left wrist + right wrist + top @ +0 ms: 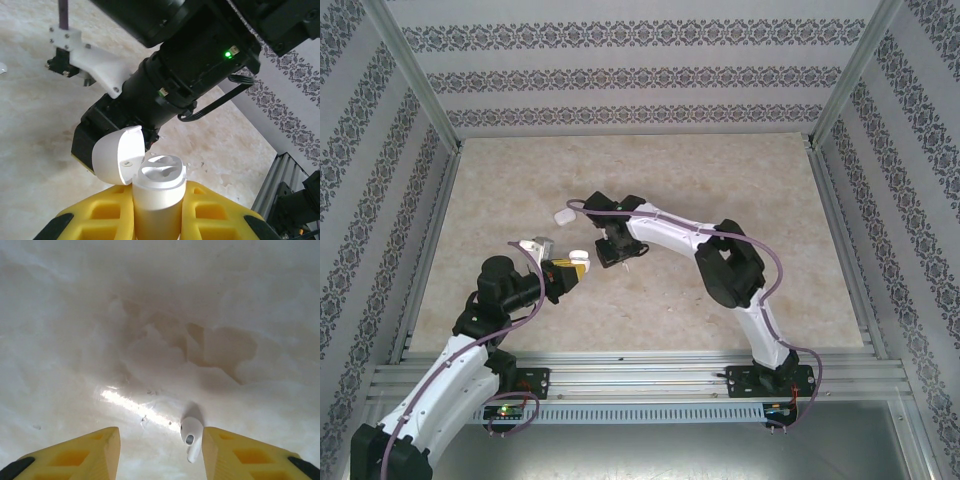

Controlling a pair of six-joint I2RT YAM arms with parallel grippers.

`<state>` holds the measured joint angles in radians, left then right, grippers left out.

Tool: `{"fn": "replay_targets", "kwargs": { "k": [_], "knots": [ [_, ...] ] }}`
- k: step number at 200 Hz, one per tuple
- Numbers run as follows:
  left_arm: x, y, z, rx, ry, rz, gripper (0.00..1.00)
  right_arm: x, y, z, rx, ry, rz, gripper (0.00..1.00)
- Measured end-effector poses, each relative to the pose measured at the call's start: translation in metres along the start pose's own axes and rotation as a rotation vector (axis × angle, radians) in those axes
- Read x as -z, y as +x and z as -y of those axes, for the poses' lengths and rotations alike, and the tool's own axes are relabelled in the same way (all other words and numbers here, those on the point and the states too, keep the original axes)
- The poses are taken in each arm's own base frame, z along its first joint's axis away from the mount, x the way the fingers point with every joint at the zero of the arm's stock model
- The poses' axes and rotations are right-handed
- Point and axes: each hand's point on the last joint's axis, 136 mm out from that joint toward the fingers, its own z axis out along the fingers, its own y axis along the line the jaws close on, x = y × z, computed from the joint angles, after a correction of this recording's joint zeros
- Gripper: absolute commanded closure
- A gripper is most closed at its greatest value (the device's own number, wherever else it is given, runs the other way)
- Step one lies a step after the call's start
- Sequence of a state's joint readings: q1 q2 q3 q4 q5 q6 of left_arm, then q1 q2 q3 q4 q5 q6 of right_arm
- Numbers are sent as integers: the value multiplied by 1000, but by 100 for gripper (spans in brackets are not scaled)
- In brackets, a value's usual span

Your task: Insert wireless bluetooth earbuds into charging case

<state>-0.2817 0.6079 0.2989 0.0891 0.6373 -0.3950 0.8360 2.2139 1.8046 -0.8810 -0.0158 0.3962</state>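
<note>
One tiny white plastic earbud (191, 437) lies on the pale marbled table (150, 315) between the right tool's (161, 442) wide-spread fingers, close beside one. The left tool (156, 220) grips an open-lidded white rounded charging case (159, 182).

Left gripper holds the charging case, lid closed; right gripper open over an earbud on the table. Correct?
No: the left wrist view shows the lid open on the charging case in the left gripper. The right gripper is open over the earbud.
</note>
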Motion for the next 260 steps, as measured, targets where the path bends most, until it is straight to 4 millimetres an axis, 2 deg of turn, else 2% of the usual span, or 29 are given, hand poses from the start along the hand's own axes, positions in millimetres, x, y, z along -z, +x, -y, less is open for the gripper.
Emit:
{"fn": "replay_targets", "kwargs": {
  "k": [51,142,187,224,260],
  "knots": [
    [0,4,-3,4,-17,-12,100,-9,4,10,0,71,-60,59],
    [3,2,-1,-18,-15,0,100,-17,12,13,1,87,-102,71],
    [3,3,-1,-16,-12,-5,100,-20,15,13,0,82,-110,73],
    [2,7,3,-20,22,-12,100,-24,17,12,1,73,-117,82],
    [1,8,6,-34,49,-5,100,-18,21,16,-7,69,-78,89]
  ]
}}
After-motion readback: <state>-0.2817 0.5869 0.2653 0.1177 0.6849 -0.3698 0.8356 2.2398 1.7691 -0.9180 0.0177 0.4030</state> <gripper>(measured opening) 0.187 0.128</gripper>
